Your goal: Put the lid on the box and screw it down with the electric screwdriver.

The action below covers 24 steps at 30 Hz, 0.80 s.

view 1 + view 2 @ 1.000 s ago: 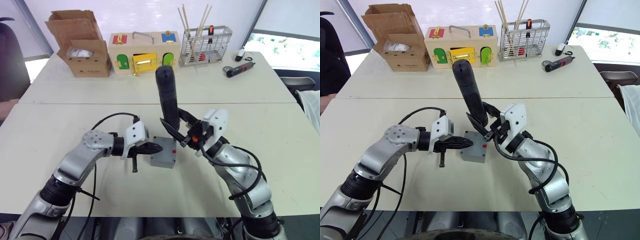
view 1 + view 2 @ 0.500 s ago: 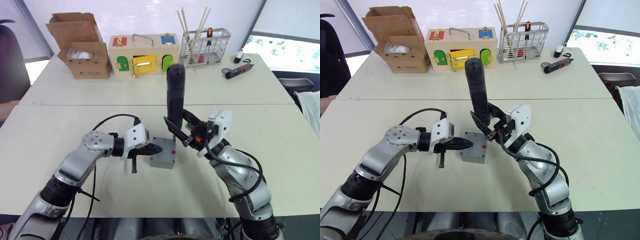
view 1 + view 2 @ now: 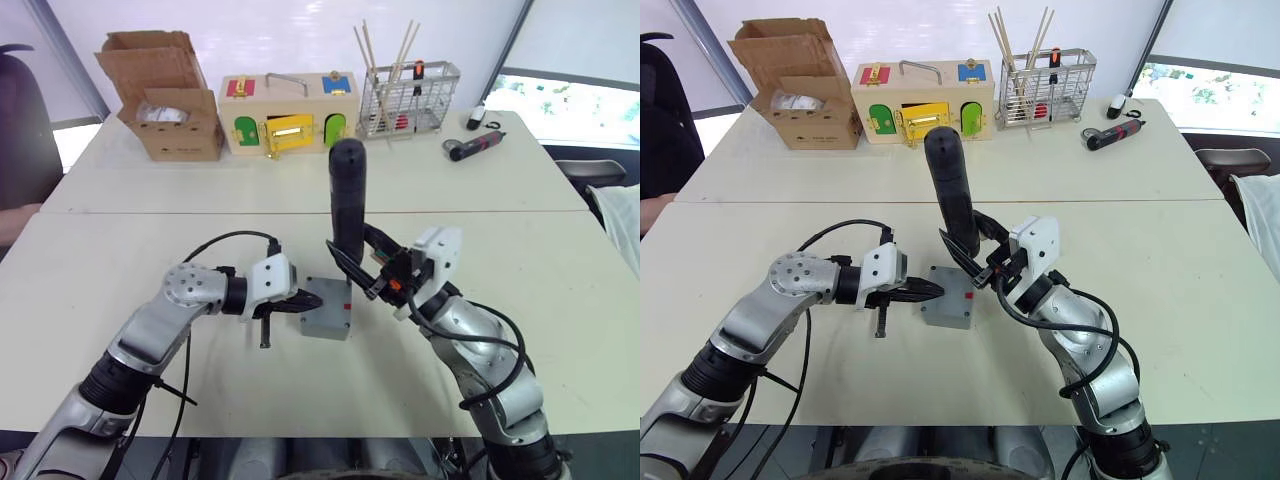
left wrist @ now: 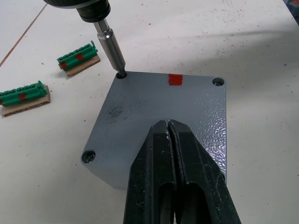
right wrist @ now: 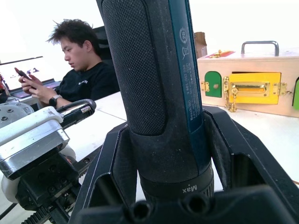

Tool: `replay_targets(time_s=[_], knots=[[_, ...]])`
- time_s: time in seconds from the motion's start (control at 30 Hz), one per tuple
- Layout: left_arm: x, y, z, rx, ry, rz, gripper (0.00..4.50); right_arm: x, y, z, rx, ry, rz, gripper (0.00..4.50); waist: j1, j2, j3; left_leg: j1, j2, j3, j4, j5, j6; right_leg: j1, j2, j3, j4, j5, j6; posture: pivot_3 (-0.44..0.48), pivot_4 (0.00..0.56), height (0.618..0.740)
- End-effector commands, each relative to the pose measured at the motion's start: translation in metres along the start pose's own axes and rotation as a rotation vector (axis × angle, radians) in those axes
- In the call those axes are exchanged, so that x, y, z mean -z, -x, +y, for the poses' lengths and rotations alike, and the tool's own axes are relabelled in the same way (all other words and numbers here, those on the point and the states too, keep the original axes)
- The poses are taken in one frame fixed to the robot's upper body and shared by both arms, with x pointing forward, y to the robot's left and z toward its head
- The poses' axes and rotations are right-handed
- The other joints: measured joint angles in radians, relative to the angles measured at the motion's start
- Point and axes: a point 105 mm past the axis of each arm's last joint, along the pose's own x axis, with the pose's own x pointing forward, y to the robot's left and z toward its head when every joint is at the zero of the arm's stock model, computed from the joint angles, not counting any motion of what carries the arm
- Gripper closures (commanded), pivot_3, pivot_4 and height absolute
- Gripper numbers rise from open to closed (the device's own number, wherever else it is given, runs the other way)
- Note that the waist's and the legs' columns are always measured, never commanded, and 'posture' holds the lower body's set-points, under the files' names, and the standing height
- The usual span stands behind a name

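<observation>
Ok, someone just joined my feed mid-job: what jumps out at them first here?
The tall black electric screwdriver, upright at the table's middle in the right end effector, its bit in a corner screw hole of the lid on the grey box. The left end effector, shut, presses on the lid. Behind, the colourful wooden latch box stands at the far edge.
</observation>
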Motion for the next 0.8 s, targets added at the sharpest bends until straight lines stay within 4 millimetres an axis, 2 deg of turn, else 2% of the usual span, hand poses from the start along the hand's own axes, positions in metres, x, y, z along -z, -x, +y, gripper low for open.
replay_targets(time_s=[0.03, 0.3, 0.63, 0.7, 0.8], knots=[[0.027, -0.001, -0.009, 0.029, 0.08, 0.096, 4.5, 0.043, 0.01, -0.002, 0.028, -0.056, 0.16, 2.57, 0.0, 0.0, 0.0, 0.0, 0.0, 0.0, 0.0, 0.0, 0.0, 0.0, 0.0, 0.0, 0.0, 0.0, 0.0, 0.0, 0.15, 0.74], [0.025, 0.0, -0.007, 0.026, 0.077, 0.095, 4.5, 0.047, 0.011, 0.0, 0.027, -0.079, 0.16, 2.57, 0.001, 0.0, -0.001, 0.001, 0.0, 0.0, 0.0, 0.0, 0.0, 0.001, 0.0, 0.0, 0.0, 0.0, 0.0, 0.0, 0.15, 0.74], [0.02, -0.002, -0.007, 0.026, 0.074, 0.09, 4.5, 0.041, 0.008, -0.002, 0.032, -0.082, 0.136, 2.57, 0.001, -0.001, -0.002, 0.001, 0.0, 0.0, -0.001, 0.0, 0.0, 0.001, -0.001, 0.0, -0.001, 0.0, 0.0, 0.0, 0.15, 0.74], [0.019, -0.002, -0.008, 0.026, 0.076, 0.089, 4.5, 0.037, 0.008, -0.003, 0.034, -0.077, 0.126, 2.57, 0.001, -0.001, -0.002, 0.001, 0.0, 0.0, -0.001, 0.0, 0.0, 0.001, -0.001, 0.0, -0.001, 0.0, 0.0, 0.0, 0.15, 0.74], [0.015, -0.001, -0.006, 0.018, 0.095, 0.068, 4.5, 0.017, 0.003, -0.01, 0.04, -0.056, 0.07, 2.57, 0.001, 0.0, -0.001, 0.001, 0.0, 0.0, -0.001, 0.0, 0.0, 0.001, -0.001, 0.0, -0.001, 0.0, 0.0, 0.0, 0.15, 0.74]])
